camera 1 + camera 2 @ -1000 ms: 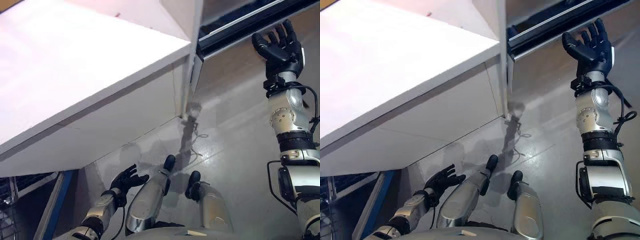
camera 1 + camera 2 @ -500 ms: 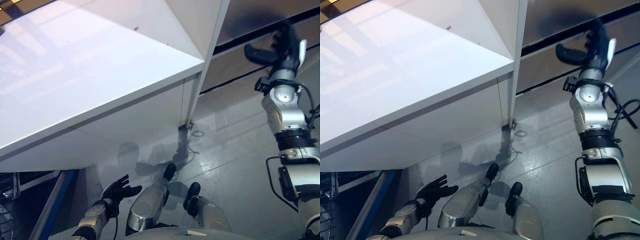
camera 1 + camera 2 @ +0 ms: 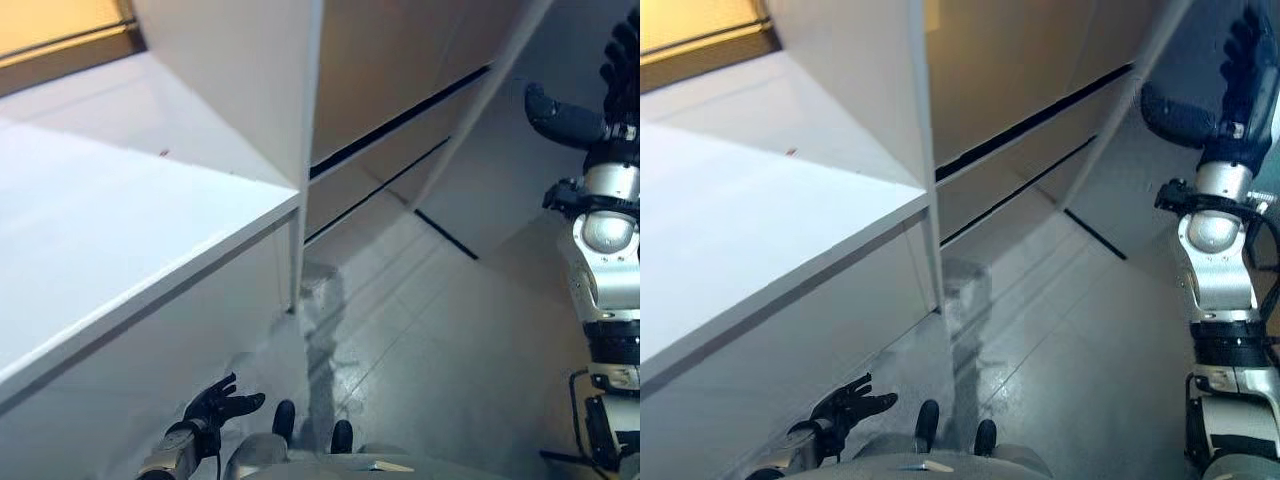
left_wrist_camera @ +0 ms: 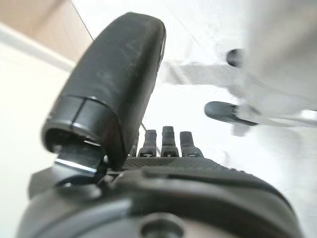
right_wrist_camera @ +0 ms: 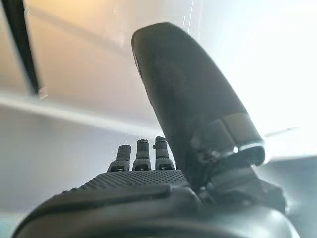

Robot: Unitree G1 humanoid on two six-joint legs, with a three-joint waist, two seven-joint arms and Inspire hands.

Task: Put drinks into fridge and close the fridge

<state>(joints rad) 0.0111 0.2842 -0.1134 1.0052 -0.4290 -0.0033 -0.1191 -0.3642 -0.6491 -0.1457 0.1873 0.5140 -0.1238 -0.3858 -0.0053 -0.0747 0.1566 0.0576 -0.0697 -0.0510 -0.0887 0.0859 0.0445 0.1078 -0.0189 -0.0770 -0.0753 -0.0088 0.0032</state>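
The fridge front (image 3: 400,80) is a tan-grey face with thin dark seams, next to a white upright panel (image 3: 250,90). My right hand (image 3: 612,105) is raised at the far right, apart from that front, with fingers straight, thumb spread and nothing in it. It also shows in the right wrist view (image 5: 148,181). My left hand (image 3: 215,405) hangs low at the lower left above the floor, open and empty. Its straight fingers show in the left wrist view (image 4: 171,144).
A broad white counter top (image 3: 110,230) fills the left side, with its white side panel (image 3: 150,390) below. A pale slanted panel (image 3: 500,170) stands to the right of the fridge front. Glossy grey floor (image 3: 420,340) lies between them.
The wide dark gap by my right hand narrowed to a thin seam. The camera has since swung. My right hand is still raised and open, now away from the front.
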